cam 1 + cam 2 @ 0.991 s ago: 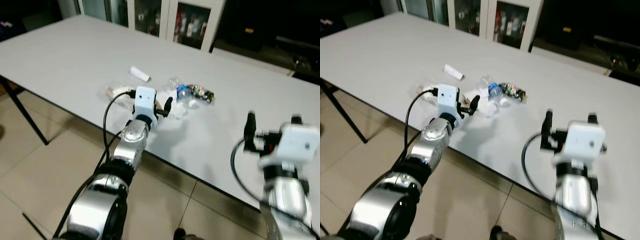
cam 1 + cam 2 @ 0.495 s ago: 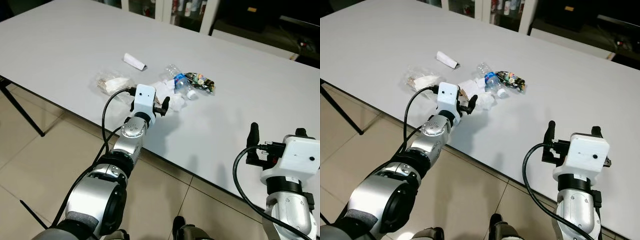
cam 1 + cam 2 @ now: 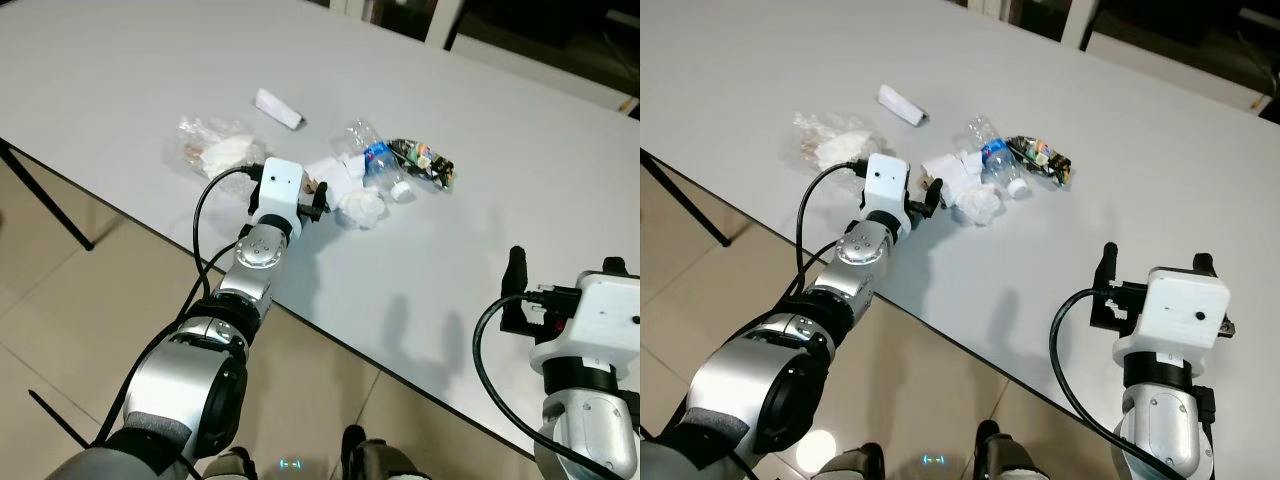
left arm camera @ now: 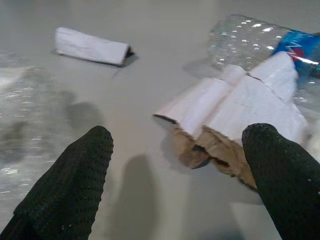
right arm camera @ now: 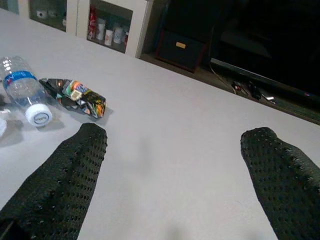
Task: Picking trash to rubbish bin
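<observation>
The left hand (image 4: 175,165) hovered open before the torn white-and-brown cardboard piece (image 4: 235,115) on the grey bench (image 3: 150,90); it should straddle the cardboard squarely, then close.

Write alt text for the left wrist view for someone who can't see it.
The left end effector is open, its two black fingers spread just short of a torn white and brown cardboard piece on the grey table. Beyond lie a small folded white paper and a crushed clear bottle.
</observation>
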